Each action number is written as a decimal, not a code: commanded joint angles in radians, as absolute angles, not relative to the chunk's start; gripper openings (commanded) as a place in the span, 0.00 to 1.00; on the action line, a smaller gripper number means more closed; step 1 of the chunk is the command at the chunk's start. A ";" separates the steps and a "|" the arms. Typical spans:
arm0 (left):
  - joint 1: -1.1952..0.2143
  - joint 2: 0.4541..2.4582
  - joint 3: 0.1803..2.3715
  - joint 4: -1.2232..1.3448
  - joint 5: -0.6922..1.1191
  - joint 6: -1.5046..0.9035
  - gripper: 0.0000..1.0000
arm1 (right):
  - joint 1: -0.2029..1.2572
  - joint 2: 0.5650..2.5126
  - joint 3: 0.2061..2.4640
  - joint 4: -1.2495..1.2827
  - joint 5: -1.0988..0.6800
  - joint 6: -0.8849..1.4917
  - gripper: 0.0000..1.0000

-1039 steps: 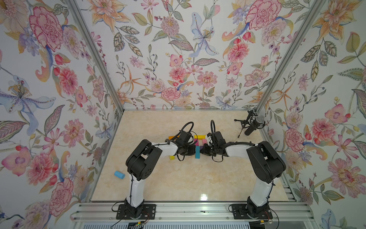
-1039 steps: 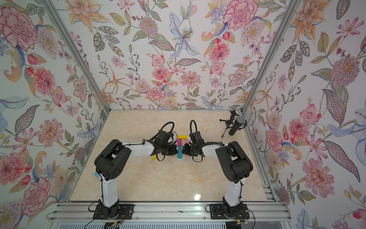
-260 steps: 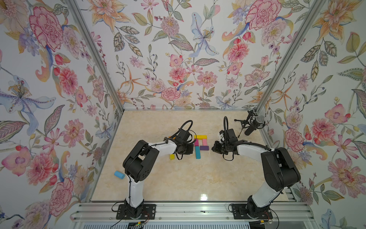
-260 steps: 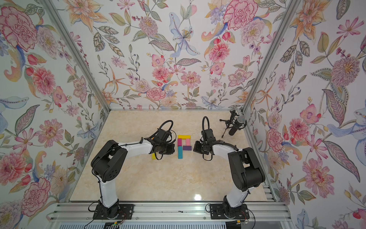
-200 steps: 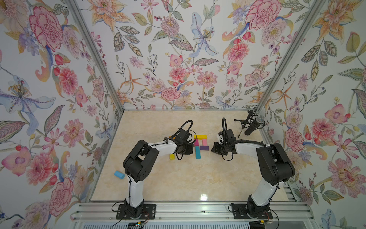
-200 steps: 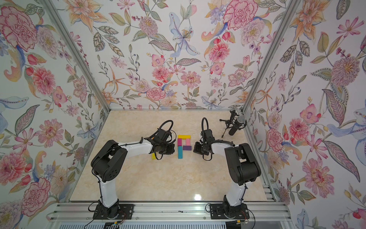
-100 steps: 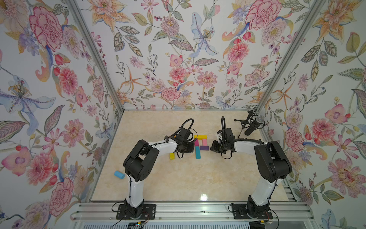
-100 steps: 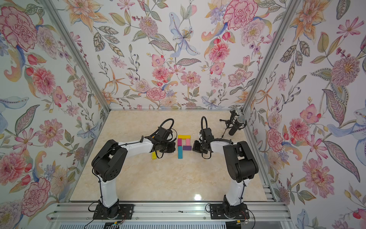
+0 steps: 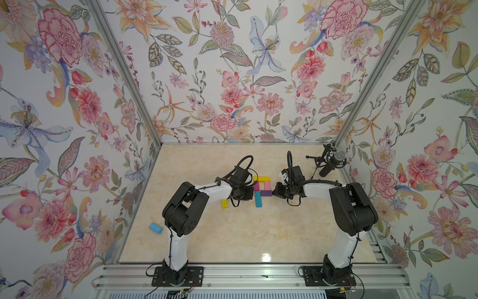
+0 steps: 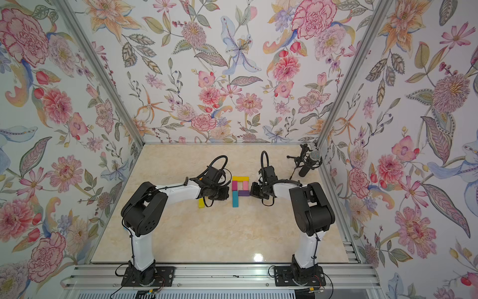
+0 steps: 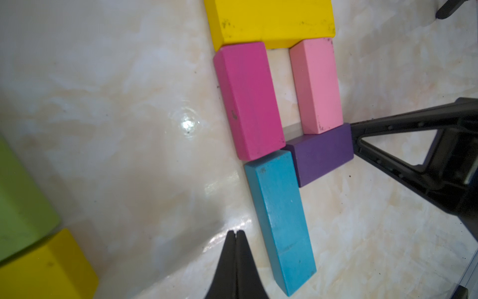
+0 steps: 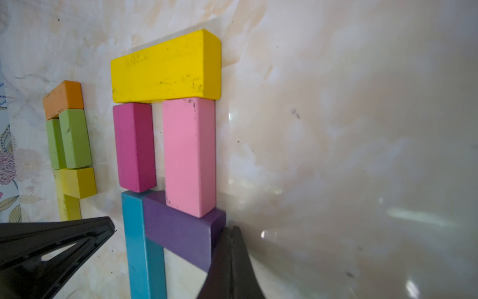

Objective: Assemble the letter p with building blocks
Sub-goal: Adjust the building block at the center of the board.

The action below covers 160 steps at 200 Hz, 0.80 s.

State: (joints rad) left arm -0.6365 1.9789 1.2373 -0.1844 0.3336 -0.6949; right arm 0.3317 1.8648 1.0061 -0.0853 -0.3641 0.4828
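The letter lies flat in the middle of the table, between the two arms. A yellow block forms the top bar. Under it a magenta block and a pink block run side by side with a narrow gap between them, each touching the bar. A purple block closes the loop beneath the pink one. A teal block carries the stem on below the magenta one, its side against the purple block.

The right gripper has its fingers pressed together and holds nothing; its tip touches the outer end of the purple block. The left gripper is likewise closed and empty, its tip just beside the teal block on the opposite side; contact there cannot be told.

More blocks lie to the left of the letter, partly under the left arm: an orange block, two lime blocks side by side and two yellow blocks, together in the same p shape. In both top views only one yellow block shows clearly.

The table is glossy, beige and marbled. A small blue piece lies near its left edge, well apart from the rest. A microphone on a low stand sits in the far right corner. Floral walls enclose three sides, and both arm bases stand on a metal rail at the near edge.
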 commanded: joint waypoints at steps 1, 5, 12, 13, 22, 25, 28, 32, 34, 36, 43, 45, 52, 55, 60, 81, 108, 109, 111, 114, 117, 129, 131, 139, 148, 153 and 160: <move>-0.628 2.019 1.267 -0.206 0.335 -0.672 0.00 | 0.341 1.902 1.014 -0.109 -0.365 0.485 0.00; -0.627 2.021 1.268 -0.206 0.336 -0.672 0.00 | 0.341 1.903 1.015 -0.110 -0.366 0.485 0.00; -0.628 2.022 1.267 -0.204 0.337 -0.671 0.00 | 0.342 1.904 1.017 -0.109 -0.369 0.485 0.00; -0.628 2.023 1.267 -0.204 0.338 -0.671 0.00 | 0.341 1.905 1.017 -0.109 -0.369 0.486 0.00; -0.627 2.026 1.269 -0.205 0.339 -0.670 0.00 | 0.343 1.905 1.017 -0.108 -0.367 0.487 0.00; -0.627 2.027 1.271 -0.204 0.339 -0.670 0.00 | 0.343 1.904 1.017 -0.109 -0.367 0.487 0.00; -0.628 2.028 1.271 -0.205 0.338 -0.670 0.00 | 0.343 1.904 1.017 -0.110 -0.368 0.488 0.00; -0.627 2.030 1.271 -0.205 0.339 -0.668 0.00 | 0.343 1.904 1.017 -0.109 -0.366 0.487 0.00; -0.627 2.031 1.272 -0.206 0.340 -0.668 0.00 | 0.343 1.904 1.017 -0.109 -0.365 0.488 0.00; -0.627 2.032 1.272 -0.206 0.340 -0.669 0.00 | 0.343 1.904 1.017 -0.109 -0.365 0.488 0.00; -0.627 2.034 1.274 -0.206 0.341 -0.669 0.00 | 0.343 1.905 1.017 -0.109 -0.365 0.487 0.00; -0.627 2.036 1.275 -0.206 0.341 -0.669 0.00 | 0.343 1.905 1.017 -0.109 -0.367 0.487 0.00; -0.628 2.038 1.275 -0.205 0.345 -0.669 0.00 | 0.343 1.907 1.017 -0.109 -0.366 0.488 0.00; -0.627 2.040 1.275 -0.205 0.344 -0.669 0.00 | 0.343 1.907 1.017 -0.109 -0.365 0.489 0.00; -0.627 2.041 1.275 -0.204 0.346 -0.669 0.00 | 0.343 1.908 1.017 -0.109 -0.365 0.489 0.00; -0.626 2.046 1.279 -0.204 0.348 -0.669 0.00 | 0.346 1.914 1.020 -0.109 -0.367 0.489 0.00; -0.625 2.054 1.281 -0.204 0.344 -0.670 0.00 | 0.346 1.915 1.022 -0.108 -0.367 0.490 0.00; -0.625 2.054 1.281 -0.204 0.345 -0.670 0.00 | 0.345 1.915 1.022 -0.108 -0.367 0.490 0.00; -0.624 2.055 1.281 -0.204 0.345 -0.671 0.00 | 0.345 1.913 1.022 -0.108 -0.367 0.490 0.00; -0.625 2.056 1.281 -0.203 0.344 -0.671 0.00 | 0.345 1.913 1.022 -0.109 -0.367 0.491 0.00; -0.625 2.056 1.281 -0.203 0.345 -0.672 0.00 | 0.346 1.913 1.022 -0.108 -0.365 0.491 0.00; -0.622 2.059 1.282 -0.198 0.345 -0.675 0.00 | 0.344 1.911 1.021 -0.109 -0.366 0.488 0.00; -0.621 2.060 1.281 -0.198 0.345 -0.675 0.00 | 0.345 1.911 1.020 -0.109 -0.365 0.488 0.00; -0.620 2.063 1.283 -0.199 0.346 -0.676 0.00 | 0.345 1.910 1.019 -0.109 -0.365 0.489 0.00; -0.618 2.065 1.282 -0.195 0.347 -0.678 0.00 | 0.344 1.907 1.016 -0.108 -0.365 0.489 0.00; -0.617 2.066 1.281 -0.194 0.348 -0.679 0.00 | 0.343 1.906 1.014 -0.108 -0.364 0.490 0.00; -0.616 2.068 1.281 -0.190 0.349 -0.680 0.00 | 0.342 1.904 1.011 -0.107 -0.362 0.490 0.00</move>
